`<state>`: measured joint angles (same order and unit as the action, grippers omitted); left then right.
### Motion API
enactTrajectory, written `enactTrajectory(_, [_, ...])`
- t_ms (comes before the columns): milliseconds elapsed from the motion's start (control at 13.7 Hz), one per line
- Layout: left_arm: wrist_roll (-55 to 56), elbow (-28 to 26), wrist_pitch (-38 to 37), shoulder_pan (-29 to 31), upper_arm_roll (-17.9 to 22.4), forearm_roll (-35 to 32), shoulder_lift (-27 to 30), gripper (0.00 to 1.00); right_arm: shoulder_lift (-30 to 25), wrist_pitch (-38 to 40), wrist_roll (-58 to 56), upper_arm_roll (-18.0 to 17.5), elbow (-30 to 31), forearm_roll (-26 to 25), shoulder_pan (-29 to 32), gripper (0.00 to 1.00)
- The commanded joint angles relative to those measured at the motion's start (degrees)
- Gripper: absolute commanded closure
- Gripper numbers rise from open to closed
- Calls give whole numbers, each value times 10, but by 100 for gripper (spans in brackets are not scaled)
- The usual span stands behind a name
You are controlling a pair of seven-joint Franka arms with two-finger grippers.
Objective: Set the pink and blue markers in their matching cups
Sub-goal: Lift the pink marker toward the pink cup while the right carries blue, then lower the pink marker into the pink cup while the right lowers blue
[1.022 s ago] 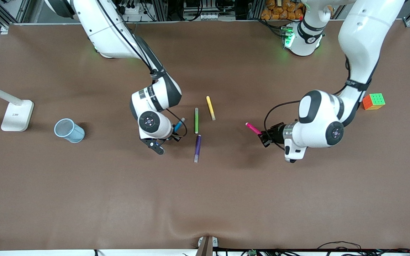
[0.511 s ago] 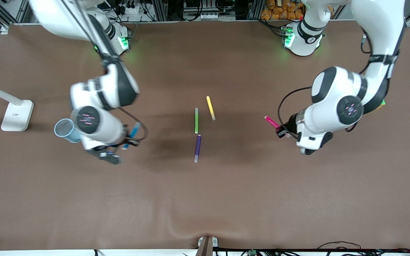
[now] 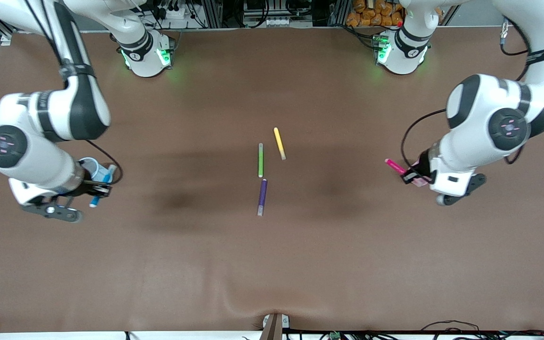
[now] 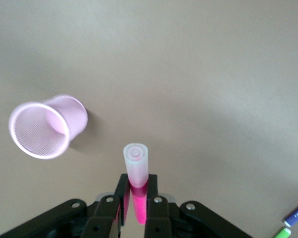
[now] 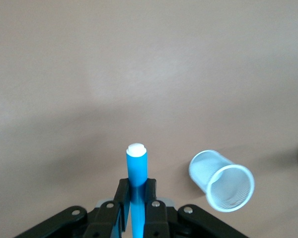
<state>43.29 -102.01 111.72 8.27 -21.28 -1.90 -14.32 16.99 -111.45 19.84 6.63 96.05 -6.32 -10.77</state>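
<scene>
Front view: both arms swung outward since a second ago. Right gripper clamped on blue marker, beside blue cup. Left gripper clamped on pink marker; pink cup ahead of fingertips. Drops next, probably.

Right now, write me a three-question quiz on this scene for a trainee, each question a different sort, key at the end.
1. True or false: the right gripper is shut on the blue marker.
2. Multiple choice: what does the left gripper hold? A) the purple marker B) the pink marker C) the pink cup
3. Fill in: three markers lie loose mid-table, the green marker, the yellow marker and the ___ one, nearest the front camera.

Key: 1 true. 2 B. 3 purple; the purple marker lies on the table. Neither held marker is in its cup yet: the blue cup and pink cup both stand empty in the wrist views.
</scene>
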Motion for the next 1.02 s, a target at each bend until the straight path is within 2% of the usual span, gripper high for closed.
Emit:
enactTrajectory(0, [-29,-15,4,47,-3,-9,37,100,-104,-65,-56,-13,115,-14,43,100])
enactTrajectory(292, [-29,-19,25,68,-3,-62,45,100,-192,-88,-116,-13,185,-13,84,100])
enactTrajectory(365, [-29,-26,38,78,-3,-69,47,100,-208,-84,-130,-13,191,-13,87,100])
enactTrajectory(511, [-29,-54,73,93,-5,-80,61,100,-237,-95,-140,-12,241,-13,94,100])
enactTrajectory(584, [-30,-61,78,94,-5,-82,66,100,-241,-127,-140,-12,275,-13,103,100])
enactTrajectory(730, [-29,-72,78,95,-5,-82,80,100,-244,-257,-172,-12,353,-14,129,100])
enactTrajectory(803, [-29,-80,82,95,-5,-82,87,100,-239,-304,-189,-12,371,-14,136,100])
enactTrajectory(949, [-29,-96,83,95,-5,-82,98,100,-228,-329,-190,-12,375,-14,135,100])
